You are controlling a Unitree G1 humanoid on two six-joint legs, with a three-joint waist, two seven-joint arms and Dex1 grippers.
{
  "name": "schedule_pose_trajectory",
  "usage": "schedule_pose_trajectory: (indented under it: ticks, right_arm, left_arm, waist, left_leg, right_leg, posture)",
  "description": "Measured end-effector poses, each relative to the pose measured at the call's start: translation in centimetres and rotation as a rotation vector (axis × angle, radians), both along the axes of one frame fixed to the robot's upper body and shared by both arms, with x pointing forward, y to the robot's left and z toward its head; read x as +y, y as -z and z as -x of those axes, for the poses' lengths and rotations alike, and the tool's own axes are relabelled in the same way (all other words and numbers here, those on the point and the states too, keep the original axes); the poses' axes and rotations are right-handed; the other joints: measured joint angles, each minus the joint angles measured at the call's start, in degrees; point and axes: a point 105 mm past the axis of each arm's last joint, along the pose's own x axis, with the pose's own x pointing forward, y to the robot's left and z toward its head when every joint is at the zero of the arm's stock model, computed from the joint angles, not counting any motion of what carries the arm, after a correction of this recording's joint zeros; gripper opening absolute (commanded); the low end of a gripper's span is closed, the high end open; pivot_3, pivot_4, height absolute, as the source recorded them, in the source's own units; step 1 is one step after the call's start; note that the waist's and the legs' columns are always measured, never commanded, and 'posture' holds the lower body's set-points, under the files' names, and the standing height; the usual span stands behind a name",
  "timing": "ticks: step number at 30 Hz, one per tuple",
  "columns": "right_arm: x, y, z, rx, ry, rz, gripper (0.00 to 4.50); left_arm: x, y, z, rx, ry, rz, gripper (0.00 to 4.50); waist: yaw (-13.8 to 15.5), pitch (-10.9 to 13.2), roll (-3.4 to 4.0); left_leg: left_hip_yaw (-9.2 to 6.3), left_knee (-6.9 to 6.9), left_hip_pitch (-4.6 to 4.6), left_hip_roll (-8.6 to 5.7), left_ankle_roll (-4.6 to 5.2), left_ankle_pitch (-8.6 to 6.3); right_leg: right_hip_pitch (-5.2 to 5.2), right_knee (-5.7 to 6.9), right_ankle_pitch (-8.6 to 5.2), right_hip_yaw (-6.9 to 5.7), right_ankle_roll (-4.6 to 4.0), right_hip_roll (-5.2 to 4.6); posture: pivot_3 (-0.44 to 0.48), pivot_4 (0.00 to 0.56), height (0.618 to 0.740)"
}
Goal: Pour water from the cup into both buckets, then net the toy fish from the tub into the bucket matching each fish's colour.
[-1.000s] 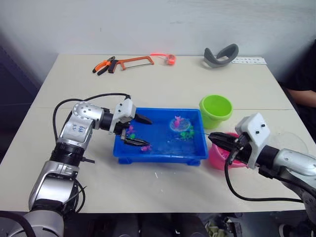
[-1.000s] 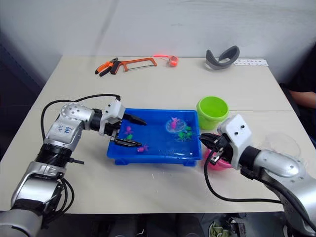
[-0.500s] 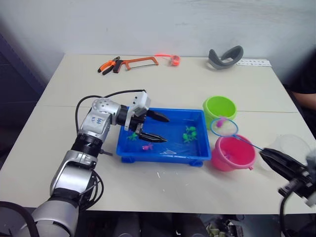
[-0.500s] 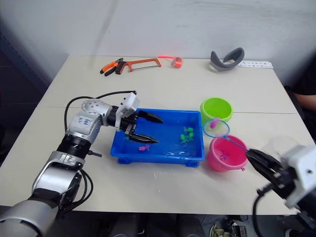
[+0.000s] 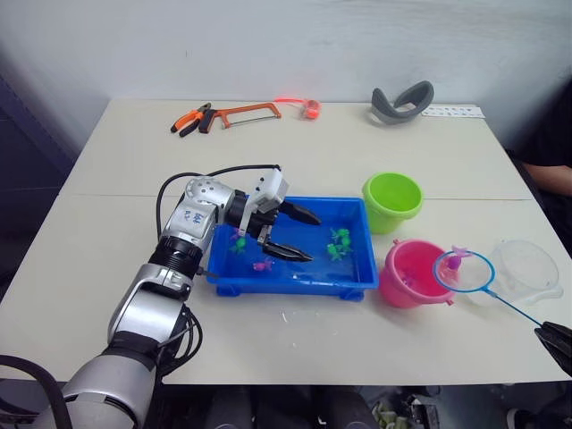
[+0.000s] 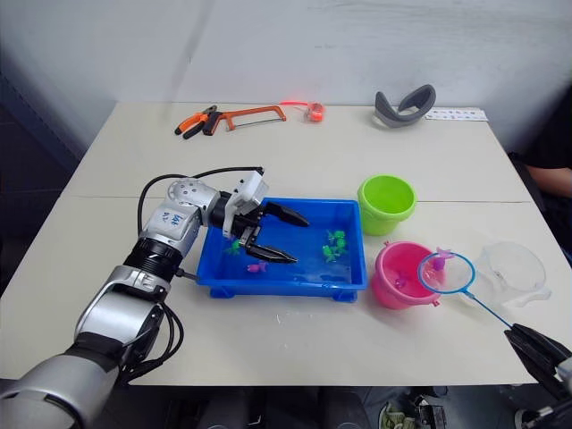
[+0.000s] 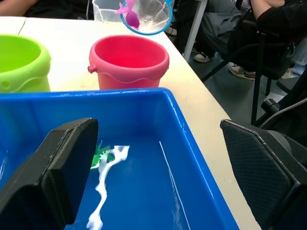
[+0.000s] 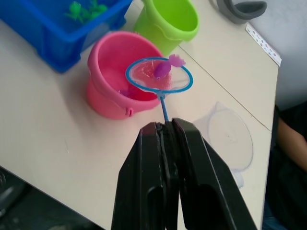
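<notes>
Since half a second ago, the blue-rimmed mesh net [image 5: 464, 271] has swung from the tub side of the pink plastic bucket [image 5: 411, 272] to its far rim, a magenta toy fish [image 8: 161, 70] aboard. Leftmost, the left gripper [image 5: 288, 234] hangs spread over the shallow blue tub [image 5: 295, 281], mid-table. The right gripper [image 8: 166, 158] is clamped on the net's handle. That thin wire will likely flex; grip near its end. Open table lies toward the near edge.

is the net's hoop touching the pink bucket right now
Cannot tell. In the right wrist view the net overlaps the rim of the pink bucket; in the left wrist view it seems raised above it, but no clear gap shows.
</notes>
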Motion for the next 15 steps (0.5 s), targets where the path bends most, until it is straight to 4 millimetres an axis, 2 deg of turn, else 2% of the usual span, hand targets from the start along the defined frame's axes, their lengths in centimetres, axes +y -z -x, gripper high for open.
schedule_pose_trajectory:
  ticks: [4,8,11,13,15]
  right_arm:
    - [0.4,0.2,-0.8,0.007,-0.085,0.213,0.00]
    - [0.9,-0.9,-2.2,-0.057,-0.206,0.498,0.00]
    - [0.5,-1.0,-2.6,-0.069,-0.285,0.709,0.00]
    - [0.1,-1.0,-2.6,-0.077,-0.317,0.789,0.00]
    - [-0.3,-1.7,-3.0,-0.131,-0.287,0.759,0.00]
  left_arm:
    - [0.0,-0.2,0.0,-0.011,0.003,0.001,4.44]
    - [0.1,-0.3,-0.1,-0.014,-0.005,0.003,4.44]
    - [0.2,-0.3,-0.1,-0.017,-0.011,0.004,4.44]
    - [0.3,-0.1,-0.1,-0.013,-0.020,0.005,4.44]
    - [0.4,0.1,-0.1,-0.006,-0.028,0.006,4.44]
  waist:
    - [0.5,0.0,0.02]
    - [0.6,0.0,0.01]
    - [0.7,0.0,0.01]
    - [0.7,0.0,0.01]
    - [0.6,0.0,0.01]
  left_leg:
    - [-0.01,0.01,0.01,-0.07,-0.05,0.03]
    - [-0.01,0.08,0.00,-0.36,-0.11,0.08]
    - [-0.04,0.08,0.00,-0.43,-0.12,0.11]
    - [-0.04,0.08,0.00,-0.45,-0.15,0.12]
    - [-0.04,0.10,0.00,-0.40,-0.19,0.16]
  right_leg:
    - [0.00,0.00,0.00,-0.01,0.00,0.01]
    - [0.02,0.03,0.01,-0.01,0.03,-0.01]
    - [0.03,0.04,0.01,-0.03,0.05,-0.04]
    - [0.03,0.03,0.01,-0.02,0.05,-0.06]
    - [0.04,0.07,0.02,-0.03,0.07,-0.08]
  posture:
    - [0.000,0.150,0.740]
    - [0.000,0.150,0.740]
    - [0.000,0.150,0.740]
    - [0.000,0.150,0.740]
    - [0.000,0.150,0.740]
